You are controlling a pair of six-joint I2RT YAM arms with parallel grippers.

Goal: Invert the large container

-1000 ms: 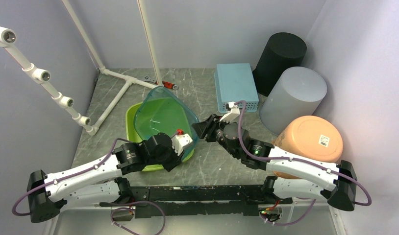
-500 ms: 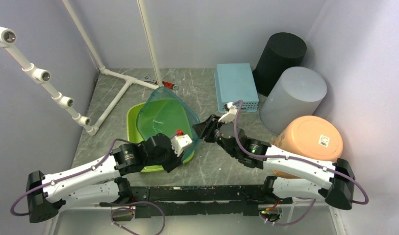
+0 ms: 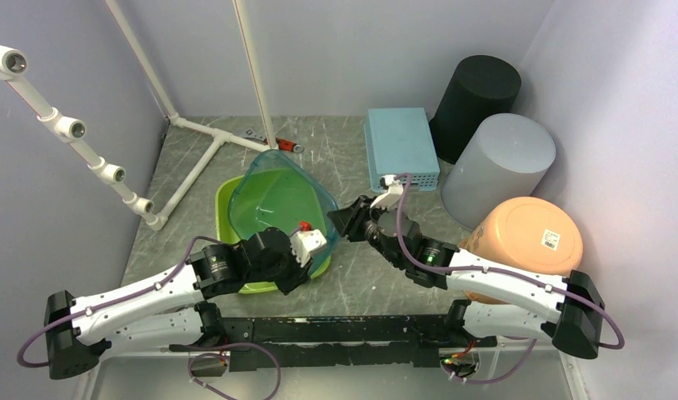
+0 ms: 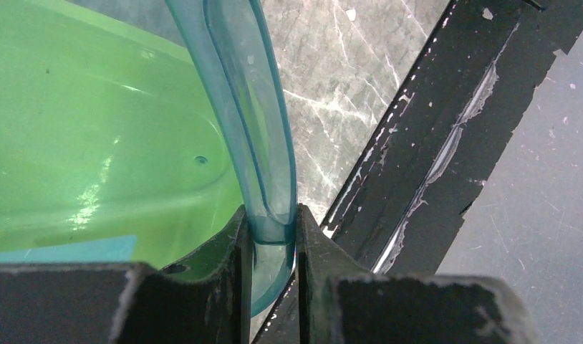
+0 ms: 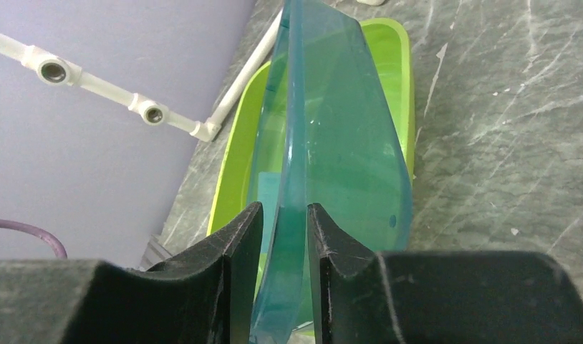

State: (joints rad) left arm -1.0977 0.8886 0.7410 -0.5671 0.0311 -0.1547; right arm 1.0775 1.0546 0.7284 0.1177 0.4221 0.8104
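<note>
Teal container [image 3: 281,196] tilted on edge, long axis front-to-back; left pincer [image 4: 272,223] and right pincer [image 5: 283,216] clamp its rim.

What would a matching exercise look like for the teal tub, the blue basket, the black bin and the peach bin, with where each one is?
Things:
1. teal tub
2. blue basket
3. black bin
4. peach bin

Places:
A. in the far right corner
B. tilted up over the green tub, its rim between the fingers of the left claw and of the right claw
C. at the near right
D. at the back, in the middle

Pairs: 1-B, 2-D, 3-A, 4-C
</note>
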